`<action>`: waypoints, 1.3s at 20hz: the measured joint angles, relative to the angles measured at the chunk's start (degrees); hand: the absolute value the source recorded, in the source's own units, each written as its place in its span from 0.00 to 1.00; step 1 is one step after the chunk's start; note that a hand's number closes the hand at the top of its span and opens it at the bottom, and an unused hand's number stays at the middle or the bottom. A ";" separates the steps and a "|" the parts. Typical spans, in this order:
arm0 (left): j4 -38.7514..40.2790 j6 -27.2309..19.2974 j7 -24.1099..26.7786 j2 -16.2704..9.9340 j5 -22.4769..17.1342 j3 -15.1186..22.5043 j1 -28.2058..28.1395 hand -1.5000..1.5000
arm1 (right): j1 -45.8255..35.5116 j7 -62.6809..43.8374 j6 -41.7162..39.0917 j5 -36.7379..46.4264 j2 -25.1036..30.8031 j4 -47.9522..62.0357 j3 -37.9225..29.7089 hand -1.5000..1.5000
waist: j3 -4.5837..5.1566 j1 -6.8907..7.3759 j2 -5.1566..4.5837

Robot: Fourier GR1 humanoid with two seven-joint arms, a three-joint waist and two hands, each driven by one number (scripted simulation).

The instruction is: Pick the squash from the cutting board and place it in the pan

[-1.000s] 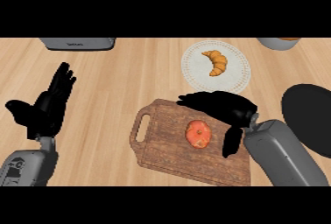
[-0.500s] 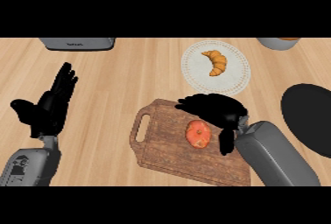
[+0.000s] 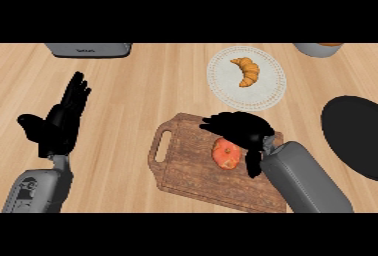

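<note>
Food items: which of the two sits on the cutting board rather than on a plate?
The squash, orange-red and rounded, lies on the cutting board beside the right hand. The other, a curved golden croissant, rests on the white plate farther back.

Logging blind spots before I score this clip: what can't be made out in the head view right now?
- Squash: at most a sliver of its upper-right edge is hidden under the right hand; contact cannot be judged.
- Pan: cut off by the right edge; no handle shows.
- Grey appliance and container: cut off at the top edge.
- Cutting board: its right part lies under the right forearm.
- Left hand: fully visible, open at the left.
</note>
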State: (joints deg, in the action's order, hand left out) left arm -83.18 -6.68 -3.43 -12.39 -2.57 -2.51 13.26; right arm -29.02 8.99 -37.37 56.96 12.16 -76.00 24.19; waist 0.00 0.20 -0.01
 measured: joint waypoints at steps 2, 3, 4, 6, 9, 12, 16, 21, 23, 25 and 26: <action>0.03 0.16 -0.39 0.24 0.17 -0.16 0.24 0.50 | 0.12 -0.47 0.74 1.71 -1.42 1.17 0.62 0.00 | 0.01 -0.03 0.00; -0.11 0.75 -0.74 -0.18 -0.04 -0.57 0.31 0.50 | 0.23 -0.71 1.10 2.52 -2.26 1.77 1.01 0.00 | 0.01 -0.01 0.00; -0.68 1.53 -1.05 -0.81 -0.54 -1.14 0.27 0.50 | -0.02 0.12 2.00 3.23 -2.36 3.37 1.15 0.00 | 0.01 0.06 -0.01; -1.70 1.25 -1.44 -0.19 0.09 -0.80 -0.31 0.50 | -0.82 1.29 2.70 4.54 -2.89 6.03 0.96 0.00 | 0.00 0.10 -0.01; -2.16 1.32 -1.86 0.16 0.72 -0.89 -0.50 0.50 | -0.11 1.71 1.85 5.96 -3.08 6.13 0.75 0.00 | 0.00 0.01 0.00; -1.58 2.06 -1.60 0.25 0.54 -1.57 -0.36 0.50 | -1.21 3.35 1.71 6.98 -3.97 8.74 0.17 1.00 | 0.01 0.02 -0.01; -0.99 2.15 -2.07 0.36 0.80 -1.93 0.64 0.50 | -1.55 8.37 3.19 8.10 -3.70 9.90 1.74 1.00 | 0.01 0.02 0.02; -2.24 1.96 -2.16 1.37 1.55 -1.73 -0.23 0.50 | -0.24 11.66 5.88 10.36 -3.65 9.50 1.61 1.00 | 0.02 0.04 0.21; -2.16 2.58 -1.83 1.06 1.32 -2.43 -0.45 0.50 | -0.10 12.41 6.75 11.26 -4.22 10.25 1.26 1.00 | 0.02 0.05 0.24; -1.80 2.92 -1.32 0.82 1.18 -3.04 -0.54 0.50 | 0.84 11.31 6.96 11.53 -4.61 9.11 0.22 1.00 | 0.00 -0.07 0.27; -1.74 2.65 -1.35 0.96 1.32 -3.05 -0.50 0.50 | 1.58 8.25 7.13 11.55 -5.94 9.15 -1.06 1.00 | 0.01 -0.26 0.27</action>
State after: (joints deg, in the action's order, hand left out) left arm -84.92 -4.03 -4.78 -11.44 -1.24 -5.56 12.76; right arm -27.44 17.24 -30.23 68.52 6.22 -66.84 23.14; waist 0.01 -0.06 0.27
